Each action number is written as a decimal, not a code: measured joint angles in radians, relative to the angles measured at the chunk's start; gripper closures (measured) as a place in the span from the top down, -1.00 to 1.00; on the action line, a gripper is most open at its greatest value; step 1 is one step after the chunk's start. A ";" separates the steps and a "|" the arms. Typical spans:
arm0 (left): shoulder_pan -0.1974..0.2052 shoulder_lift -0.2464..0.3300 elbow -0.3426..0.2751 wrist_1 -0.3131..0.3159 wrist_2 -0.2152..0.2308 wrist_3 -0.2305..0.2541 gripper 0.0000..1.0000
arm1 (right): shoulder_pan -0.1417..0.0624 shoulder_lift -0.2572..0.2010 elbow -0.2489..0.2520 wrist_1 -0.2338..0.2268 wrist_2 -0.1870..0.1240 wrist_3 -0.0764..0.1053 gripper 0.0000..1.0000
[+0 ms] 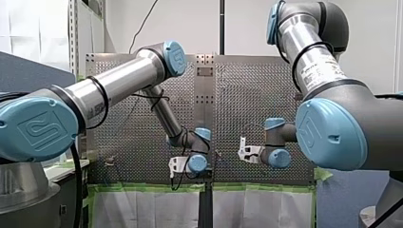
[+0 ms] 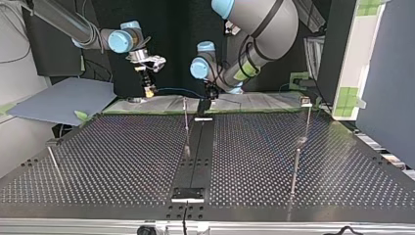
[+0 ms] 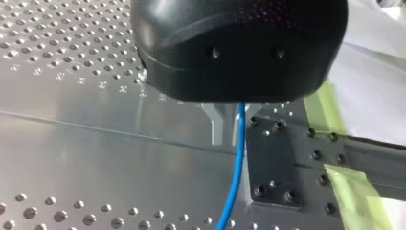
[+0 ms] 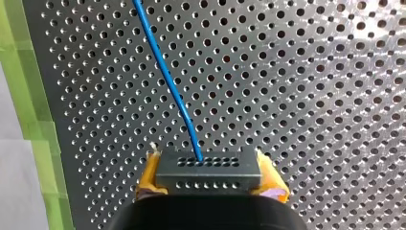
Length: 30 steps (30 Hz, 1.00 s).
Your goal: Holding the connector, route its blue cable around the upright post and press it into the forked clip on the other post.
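Right wrist view | right gripper (image 4: pixel 210 179), yellow pads (image 4: pixel 149 179) clamped tight on connector (image 4: pixel 209 167), so blue cable (image 4: pixel 167 81) can be steered | cable passes under left gripper (image 3: pixel 239 57), grip unreadable | upright post (image 2: pixel 186 125) close by; routing seemingly unfinished

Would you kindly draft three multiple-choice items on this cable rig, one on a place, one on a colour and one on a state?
1. Where is the connector? A. Between my right claw's yellow pads. B. Lying loose, unheld. C. Hanging by its cable.
2. What colour is the cable? A. Red. B. Blue. C. Green.
3. How is my right claw? A. Wide open. B. Shut on nothing. C. Shut on the connector.
Key: 1 A, pads flank it in the right wrist view; 2 B, plainly blue there; 3 C, the pads press its ends.
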 joint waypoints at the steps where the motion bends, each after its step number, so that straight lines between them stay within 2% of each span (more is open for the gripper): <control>1: -0.002 0.000 0.000 0.002 -0.004 0.000 -0.77 | -0.002 0.000 0.000 0.001 0.000 0.000 -1.00; 10: -0.024 0.001 0.000 0.014 -0.032 0.000 -0.73 | -0.013 0.000 0.000 0.002 0.001 0.003 -1.00; 19: -0.064 0.005 -0.005 0.020 -0.056 0.001 -0.73 | -0.022 0.000 0.000 0.003 0.002 0.004 -1.00; 25: -0.079 0.037 -0.044 0.058 -0.055 0.002 -0.73 | -0.029 0.000 0.000 0.003 0.003 0.004 -1.00; 30: -0.090 0.049 -0.080 0.088 -0.056 0.026 -0.73 | -0.035 0.000 0.000 0.012 0.009 0.003 -1.00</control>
